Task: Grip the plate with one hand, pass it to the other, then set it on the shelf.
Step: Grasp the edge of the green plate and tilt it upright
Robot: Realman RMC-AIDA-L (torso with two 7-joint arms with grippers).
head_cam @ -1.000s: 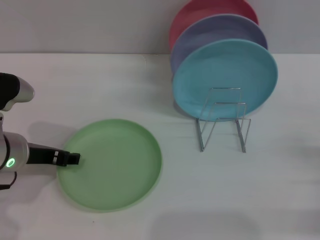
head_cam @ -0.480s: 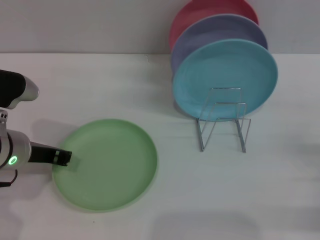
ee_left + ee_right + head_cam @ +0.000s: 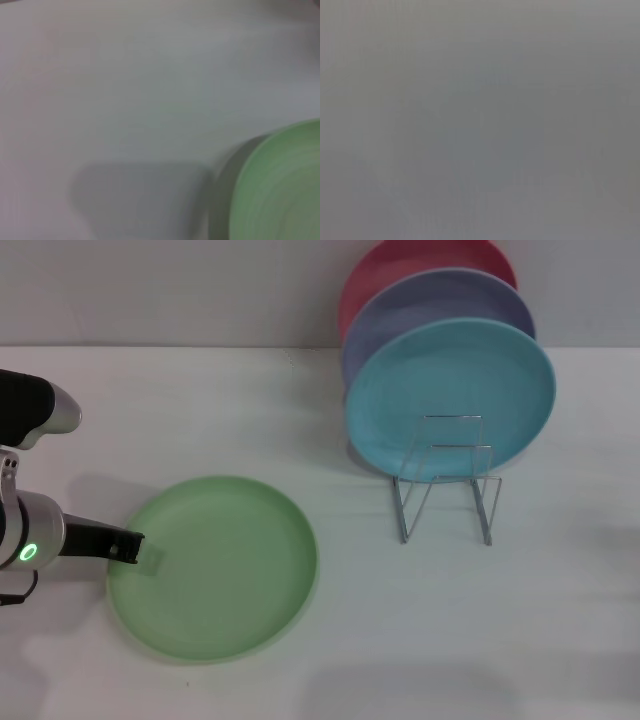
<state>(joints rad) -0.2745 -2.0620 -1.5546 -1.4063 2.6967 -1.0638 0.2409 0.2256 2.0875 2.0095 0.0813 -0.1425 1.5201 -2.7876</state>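
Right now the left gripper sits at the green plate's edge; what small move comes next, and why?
Probably lift the left gripper a little, raising that rim. It sits at the near-left rim of the green plate, which looks still flat on the table. The right gripper is out of view, so a handover looks premature.

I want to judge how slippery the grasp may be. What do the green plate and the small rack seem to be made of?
The green plate looks like matte plastic or melamine: even colour, no sharp highlights, though glazed ceramic cannot be excluded. The rack seems to be thin bare metal wire, silvery and shiny, bent into upright loops. The left gripper is at the plate's rim.
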